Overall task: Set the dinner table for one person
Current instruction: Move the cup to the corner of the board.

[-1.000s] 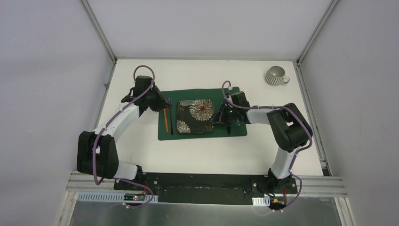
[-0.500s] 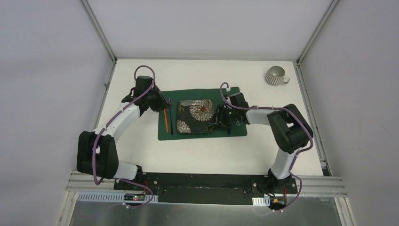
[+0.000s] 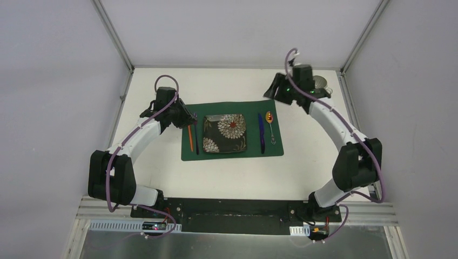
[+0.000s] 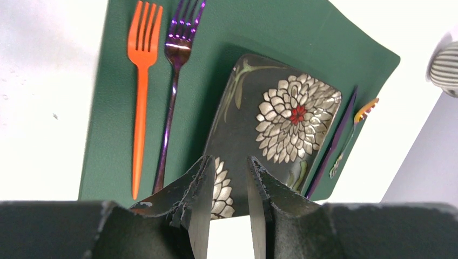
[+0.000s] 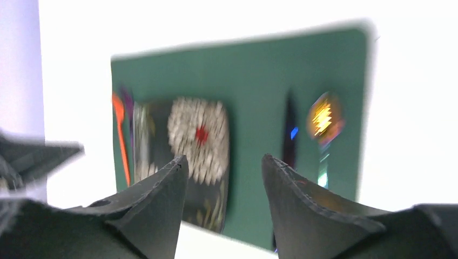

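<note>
Knife and spoon laid, the right fingers, apart and empty, had swung toward the mug, seemingly the last piece. The left fingers hung slightly apart, empty.

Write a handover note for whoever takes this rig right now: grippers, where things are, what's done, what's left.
Left gripper: open, empty, above the far-left corner of the placemat.
Right gripper: open, empty, raised at the far right corner by the mug.
On the dinner table, the placemat holds the plate at its centre, the orange fork and purple fork to its left, and the knife and spoon to its right.
Done: plate and cutlery laid.
Left: probably the mug, still off the mat.
</note>
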Robot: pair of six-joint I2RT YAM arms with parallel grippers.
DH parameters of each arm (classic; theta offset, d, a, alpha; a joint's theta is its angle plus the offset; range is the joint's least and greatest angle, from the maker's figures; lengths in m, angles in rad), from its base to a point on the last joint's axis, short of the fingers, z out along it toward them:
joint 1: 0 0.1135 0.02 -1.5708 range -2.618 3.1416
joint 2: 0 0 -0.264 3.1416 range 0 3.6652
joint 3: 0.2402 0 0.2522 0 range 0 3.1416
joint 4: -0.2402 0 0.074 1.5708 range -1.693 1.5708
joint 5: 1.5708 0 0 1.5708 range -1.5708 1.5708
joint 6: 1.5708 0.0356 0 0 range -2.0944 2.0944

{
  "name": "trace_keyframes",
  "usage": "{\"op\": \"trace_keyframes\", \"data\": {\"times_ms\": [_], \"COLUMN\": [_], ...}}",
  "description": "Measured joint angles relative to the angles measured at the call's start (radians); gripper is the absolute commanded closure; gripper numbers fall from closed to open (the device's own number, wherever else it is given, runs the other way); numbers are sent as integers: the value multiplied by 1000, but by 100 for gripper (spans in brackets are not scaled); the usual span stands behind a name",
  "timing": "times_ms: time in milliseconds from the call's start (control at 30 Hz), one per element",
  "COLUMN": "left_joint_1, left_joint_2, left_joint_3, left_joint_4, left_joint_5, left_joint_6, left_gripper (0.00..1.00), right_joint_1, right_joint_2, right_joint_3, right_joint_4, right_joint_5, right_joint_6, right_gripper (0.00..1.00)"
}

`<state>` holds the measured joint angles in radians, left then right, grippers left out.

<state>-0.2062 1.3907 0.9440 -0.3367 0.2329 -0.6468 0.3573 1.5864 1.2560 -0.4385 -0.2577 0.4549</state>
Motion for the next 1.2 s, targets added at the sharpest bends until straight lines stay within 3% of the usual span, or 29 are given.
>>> {"op": "trace_keyframes", "data": {"times_ms": [233, 400, 667, 933, 1200], "left_joint_1": [-5, -5, -5, -5, -5], "left_joint_2": [0, 5, 34, 95, 98], "left_joint_3": [0, 0, 0, 2, 2], "left_joint_4": [0, 2, 11, 32, 42], "left_joint_5": [4, 6, 13, 38, 56], "left_joint_6": [0, 0, 0, 0, 0], "left_gripper": [70, 71, 71, 71, 71], "right_joint_1": [-229, -254, -331, -415, -520], "right_joint_2": [87, 231, 342, 398, 476], "right_joint_3": [269, 295, 227, 323, 409], "right_joint_4": [21, 19, 41, 53, 73], "right_joint_5": [359, 591, 674, 731, 644], "right_joint_6": [-103, -180, -204, -233, -201], "right_gripper": [47, 47, 45, 44, 44]}}
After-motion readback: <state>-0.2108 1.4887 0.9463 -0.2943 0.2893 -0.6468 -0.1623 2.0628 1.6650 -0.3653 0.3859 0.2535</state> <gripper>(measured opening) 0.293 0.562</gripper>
